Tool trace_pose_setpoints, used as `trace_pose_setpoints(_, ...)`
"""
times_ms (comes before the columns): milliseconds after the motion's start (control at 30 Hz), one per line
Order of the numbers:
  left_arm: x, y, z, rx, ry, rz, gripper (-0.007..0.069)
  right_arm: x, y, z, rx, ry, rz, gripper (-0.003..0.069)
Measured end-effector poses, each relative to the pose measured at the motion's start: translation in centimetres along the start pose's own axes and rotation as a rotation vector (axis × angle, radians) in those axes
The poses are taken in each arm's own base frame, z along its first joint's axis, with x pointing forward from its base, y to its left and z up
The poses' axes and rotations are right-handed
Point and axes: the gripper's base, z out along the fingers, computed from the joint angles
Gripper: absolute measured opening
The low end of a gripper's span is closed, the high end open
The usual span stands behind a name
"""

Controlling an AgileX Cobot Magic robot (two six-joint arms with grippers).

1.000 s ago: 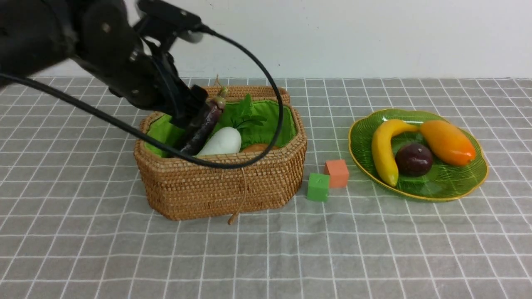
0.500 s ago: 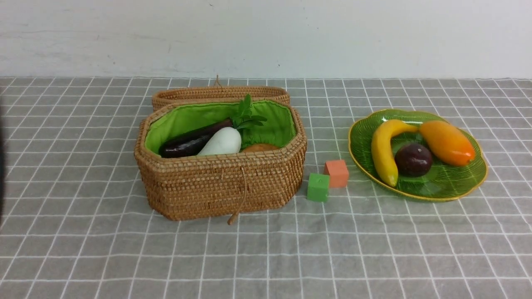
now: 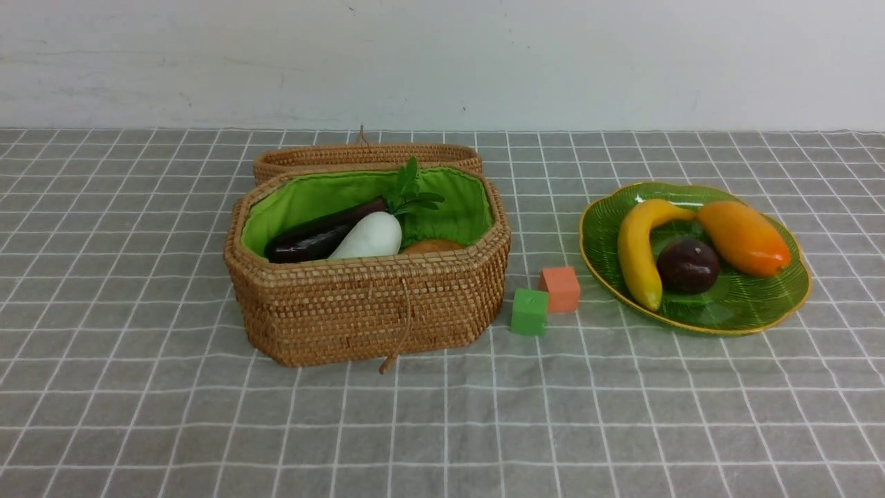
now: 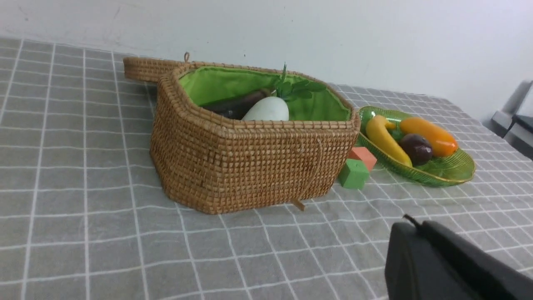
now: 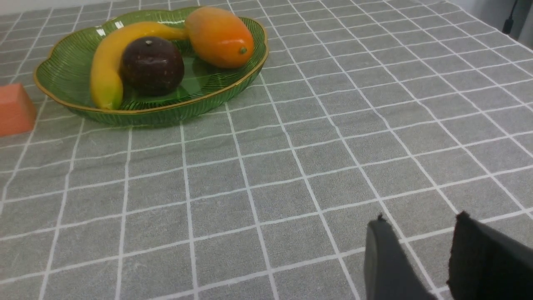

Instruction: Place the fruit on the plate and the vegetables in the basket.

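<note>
basket (image 3: 366,304): held eggplant (image 3: 314,238), radish (image 3: 366,236); sorted as vegetables
plate (image 3: 774,308): right of basket, held banana (image 3: 635,252), mango (image 3: 743,237)
left hand (image 4: 449,262): closed, empty
right hand (image 5: 420,258): part-open, empty

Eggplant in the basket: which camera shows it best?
Front view: the eggplant lies in plain sight in the basket beside the radish. The left wrist view shows only a dark sliver behind the rim; the right wrist view misses it.

Three fruit (image 3: 689,265), two cubes (image 3: 529,312)
</note>
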Motion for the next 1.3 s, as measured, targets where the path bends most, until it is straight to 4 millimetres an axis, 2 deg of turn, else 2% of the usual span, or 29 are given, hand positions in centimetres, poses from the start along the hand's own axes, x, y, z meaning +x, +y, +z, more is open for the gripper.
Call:
trace_pose_setpoints(133, 1.1, 0.5, 0.5, -0.025, 0.026, 0.024, -0.0013, 0.0, 0.0, 0.0, 0.000, 0.000, 0.000, 0.0240)
trace_pose_setpoints(567, 1.3, 1.7, 1.2, -0.143, -0.025, 0.185, -0.0013, 0.0, 0.0, 0.0, 0.000, 0.000, 0.000, 0.0240)
trace_pose_setpoints(700, 2.7, 2.7, 1.8, -0.296, -0.035, 0.161, -0.0013, 0.0, 0.0, 0.0, 0.000, 0.000, 0.000, 0.0240)
trace_pose_setpoints(800, 3.8, 3.4, 2.3, -0.345, -0.047, 0.139, -0.0013, 0.0, 0.0, 0.0, 0.000, 0.000, 0.000, 0.0240)
trace_pose_setpoints(867, 5.8, 4.2, 3.1, -0.362, -0.022, 0.110, -0.0013, 0.0, 0.0, 0.0, 0.000, -0.001, 0.000, 0.0240)
trace_pose_setpoints(1000, 8.4, 5.1, 3.6, -0.377, 0.051, 0.090, -0.0013, 0.0, 0.0, 0.0, 0.000, -0.001, 0.000, 0.0240)
trace_pose_setpoints(1300, 9.1, 5.3, 3.6, -0.393, 0.112, 0.078, -0.0009, 0.0, 0.0, 0.0, 0.000, -0.001, 0.000, 0.0241)
